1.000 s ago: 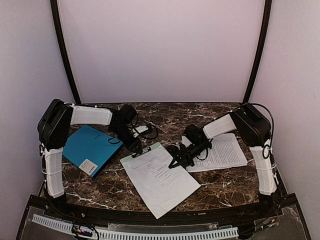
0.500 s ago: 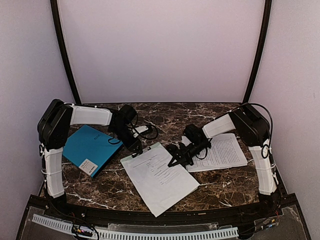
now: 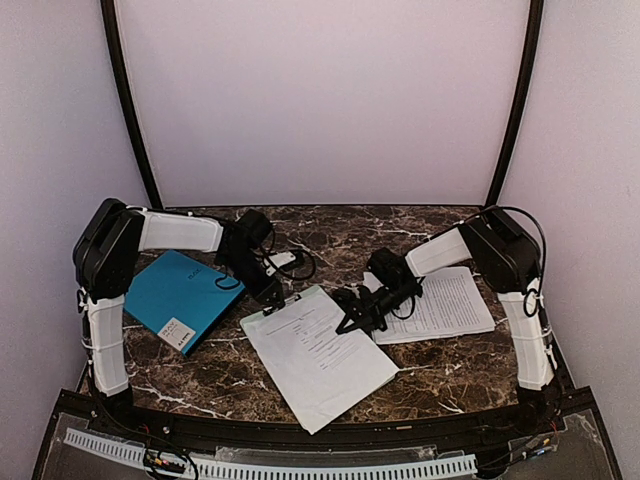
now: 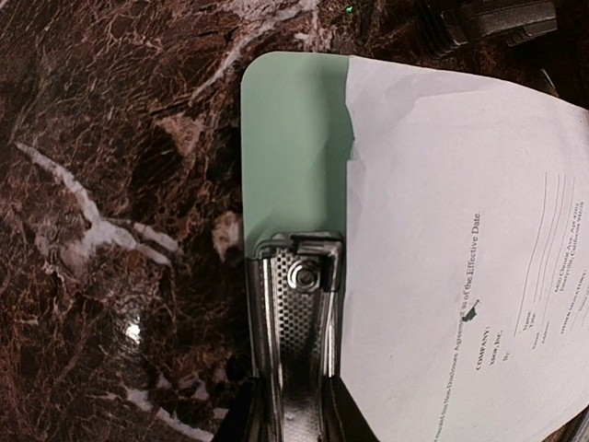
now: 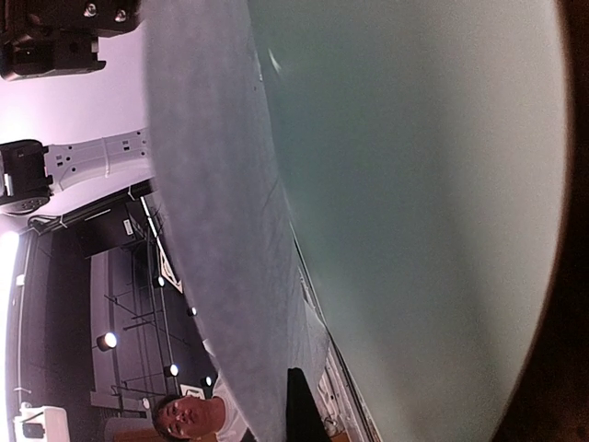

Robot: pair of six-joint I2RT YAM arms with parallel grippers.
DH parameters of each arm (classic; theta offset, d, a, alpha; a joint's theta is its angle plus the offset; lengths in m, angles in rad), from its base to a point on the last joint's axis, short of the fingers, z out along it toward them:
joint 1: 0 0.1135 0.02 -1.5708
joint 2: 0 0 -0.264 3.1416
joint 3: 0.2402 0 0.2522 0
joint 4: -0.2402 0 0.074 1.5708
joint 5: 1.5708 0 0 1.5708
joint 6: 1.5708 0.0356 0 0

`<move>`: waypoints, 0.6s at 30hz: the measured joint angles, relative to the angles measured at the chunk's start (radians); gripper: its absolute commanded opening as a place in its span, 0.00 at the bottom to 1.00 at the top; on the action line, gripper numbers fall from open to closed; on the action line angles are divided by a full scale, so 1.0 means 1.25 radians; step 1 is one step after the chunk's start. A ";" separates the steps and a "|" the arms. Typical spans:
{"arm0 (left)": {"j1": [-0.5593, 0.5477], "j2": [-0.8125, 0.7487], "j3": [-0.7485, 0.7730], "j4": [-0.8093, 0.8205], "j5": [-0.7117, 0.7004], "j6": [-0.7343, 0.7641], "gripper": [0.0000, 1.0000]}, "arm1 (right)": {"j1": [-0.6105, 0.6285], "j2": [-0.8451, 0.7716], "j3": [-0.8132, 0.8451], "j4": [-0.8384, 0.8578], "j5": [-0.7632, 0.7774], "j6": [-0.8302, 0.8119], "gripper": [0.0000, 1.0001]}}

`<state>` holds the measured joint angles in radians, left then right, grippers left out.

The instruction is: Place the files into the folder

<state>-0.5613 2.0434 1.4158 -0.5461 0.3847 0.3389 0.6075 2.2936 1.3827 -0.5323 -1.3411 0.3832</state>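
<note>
Dark marble counter point(image 3: 440, 375): left pincer point(image 3: 274, 292) clamps the clip point(image 4: 296, 313) of the clipboard point(image 4: 290, 138). Right pincer point(image 3: 348, 325), closed together, sits nearer the sheet point(image 3: 320, 365), at its right edge; folder point(image 3: 180, 298) lies well left.

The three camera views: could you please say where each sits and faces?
Top external: above and behind the arms, looking down at the table; left gripper and right gripper show.
Left wrist: looking down at the clipboard's metal clip, held between its own fingers.
Right wrist: close against a pale surface, facing sideways; a white arm link shows beyond.
Shared: top and left wrist both show clip and sheet.
</note>
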 measured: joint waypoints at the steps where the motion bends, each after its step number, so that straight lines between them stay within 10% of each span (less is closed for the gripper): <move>1: 0.000 -0.001 -0.001 0.001 0.000 0.001 0.01 | 0.000 -0.002 -0.002 0.002 0.002 0.000 0.00; 18: 0.000 -0.024 -0.014 0.018 -0.001 0.006 0.01 | 0.000 -0.046 0.000 -0.026 0.200 -0.004 0.00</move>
<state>-0.5613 2.0132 1.3979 -0.5236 0.3836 0.3470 0.6079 2.2360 1.3827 -0.5652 -1.0916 0.3782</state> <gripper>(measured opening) 0.200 0.004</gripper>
